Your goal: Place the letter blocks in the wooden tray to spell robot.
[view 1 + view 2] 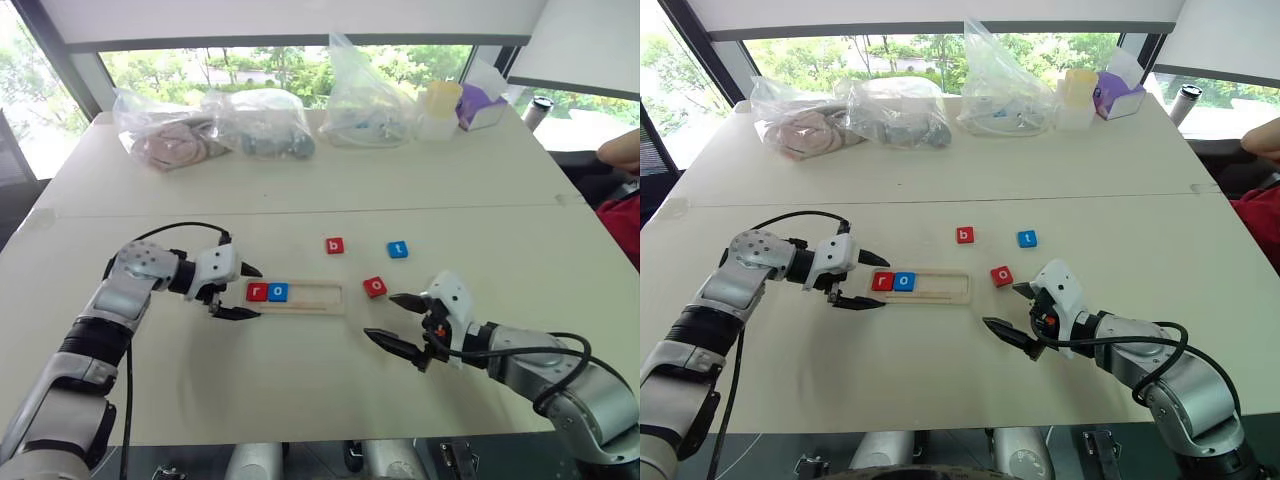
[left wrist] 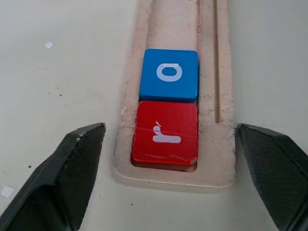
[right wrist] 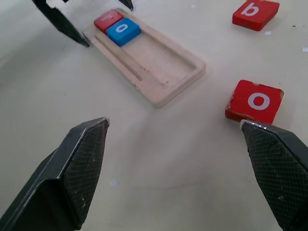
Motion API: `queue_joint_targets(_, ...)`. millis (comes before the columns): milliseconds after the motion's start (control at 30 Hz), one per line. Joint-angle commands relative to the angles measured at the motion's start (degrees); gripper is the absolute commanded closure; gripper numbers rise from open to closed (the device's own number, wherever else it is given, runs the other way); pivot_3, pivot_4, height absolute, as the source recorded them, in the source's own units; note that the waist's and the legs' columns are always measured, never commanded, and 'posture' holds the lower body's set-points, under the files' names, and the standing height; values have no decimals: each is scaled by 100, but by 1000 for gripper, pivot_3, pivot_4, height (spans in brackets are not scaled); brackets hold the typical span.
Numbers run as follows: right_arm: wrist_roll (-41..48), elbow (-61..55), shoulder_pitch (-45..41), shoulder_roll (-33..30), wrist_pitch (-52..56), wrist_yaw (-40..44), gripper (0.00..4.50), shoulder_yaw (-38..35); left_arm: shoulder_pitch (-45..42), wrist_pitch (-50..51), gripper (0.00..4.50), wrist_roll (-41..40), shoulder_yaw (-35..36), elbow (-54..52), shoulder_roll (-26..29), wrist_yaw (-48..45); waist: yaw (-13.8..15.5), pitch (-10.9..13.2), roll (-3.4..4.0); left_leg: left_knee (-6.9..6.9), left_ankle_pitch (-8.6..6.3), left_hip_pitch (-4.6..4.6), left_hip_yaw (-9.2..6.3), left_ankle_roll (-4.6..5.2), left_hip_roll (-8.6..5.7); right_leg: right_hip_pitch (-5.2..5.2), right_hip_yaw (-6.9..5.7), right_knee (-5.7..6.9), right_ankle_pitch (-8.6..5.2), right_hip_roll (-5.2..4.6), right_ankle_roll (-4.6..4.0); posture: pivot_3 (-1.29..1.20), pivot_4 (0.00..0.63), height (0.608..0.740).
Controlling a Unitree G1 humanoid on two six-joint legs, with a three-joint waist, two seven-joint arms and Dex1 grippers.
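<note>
The wooden tray (image 1: 315,297) lies mid-table with a red r block (image 1: 257,292) and a blue o block (image 1: 278,292) side by side at its left end. My left gripper (image 1: 243,292) stands open at that end, its fingers (image 2: 72,168) straddling the tray's end wall, holding nothing. Loose on the table are a red b block (image 1: 335,245), a blue t block (image 1: 398,249) and a red o block (image 1: 375,287). My right gripper (image 1: 392,320) is open and empty, just right of the tray and near the red o block (image 3: 255,101).
Clear plastic bags (image 1: 255,125) holding soft items, a yellow cup (image 1: 440,105) and a purple tissue box (image 1: 483,105) stand along the far side of the table. A person's arm and red clothing (image 1: 620,200) show at the right edge.
</note>
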Motion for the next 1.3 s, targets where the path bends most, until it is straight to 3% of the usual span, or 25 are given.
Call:
queue_joint_targets(33, 70, -152, -277, 170, 37, -264, 0, -168, 115, -131, 48, 104, 75, -107, -28, 219, 2, 0, 1, 0, 0, 0, 0, 0, 0, 0, 0, 1, 0, 0, 0, 0, 150, 740)
queue_joint_targets(133, 358, 5, -908, 622, 326, -719, 0, -308, 153, -70, 48, 41, 185, -228, 35, 271, -1, 0, 0, 1, 0, 2, -1, 0, 0, 0, 0, 4, 0, 0, 0, 0, 150, 740)
queue_joint_targets(333, -367, 806, -2244, 1050, 1132, -1565, 0, 456, 284, 761, 48, -284, 468, -755, 465, 57, -7, 0, -2, 3, 1, 0, -5, 0, 7, -5, 1, 9, 4, 10, -13, 0, 150, 740)
queue_joint_targets(567, -1397, 3514, -3700, 2763, 878, -2730, 0, 778, 628, 2249, 48, -1070, 1291, -1586, 1149, 94, -56, 4, 1, -9, 0, -5, 0, 1, 25, -27, 10, 17, 23, 33, -22, 0, 150, 740)
queue_joint_targets(733, -1619, 4048, -3972, 3199, 819, -2738, 0, 728, 807, 3288, 48, -1745, 2105, -2378, 984, 860, -26, 3, 0, -14, 0, -12, -4, 1, 28, -34, 8, 20, 23, 35, -24, 0, 150, 740)
queue_joint_targets(900, -1922, 4306, -4138, 3448, 806, -2834, 0, 837, 1250, 4141, 48, -2410, 2894, -3450, 449, 2046, -57, 2, -1, -10, 0, -8, 4, 1, 26, -32, 15, 20, 25, 26, -21, 0, 150, 740)
queue_joint_targets(1133, -2474, 4275, -3979, 3582, 898, -2841, 0, 1460, 1678, 4461, 48, -2680, 3105, -4161, 126, 2890, -68, 1, -1, -10, 1, 6, -5, 0, 28, -34, 14, 51, 23, 36, -27, 0, 150, 740)
queue_joint_targets(1233, -2789, 4366, -3897, 3572, 712, -2820, 912, 1792, 1683, 4350, 0, -2621, 3028, -4158, 46, 3076, -106, 0, -3, -7, 1, 9, -4, 0, 27, -34, 15, 56, 21, 37, -30, 0, 150, 740)
queue_joint_targets(1300, -2943, 4438, -3905, 3602, 562, -2858, 1927, 1815, 1668, 4293, 0, -2612, 2967, -4140, -15, 3163, -155, 0, -3, -7, 1, 9, -4, 0, 27, -34, 15, 58, 21, 37, -30, 0, 150, 740)
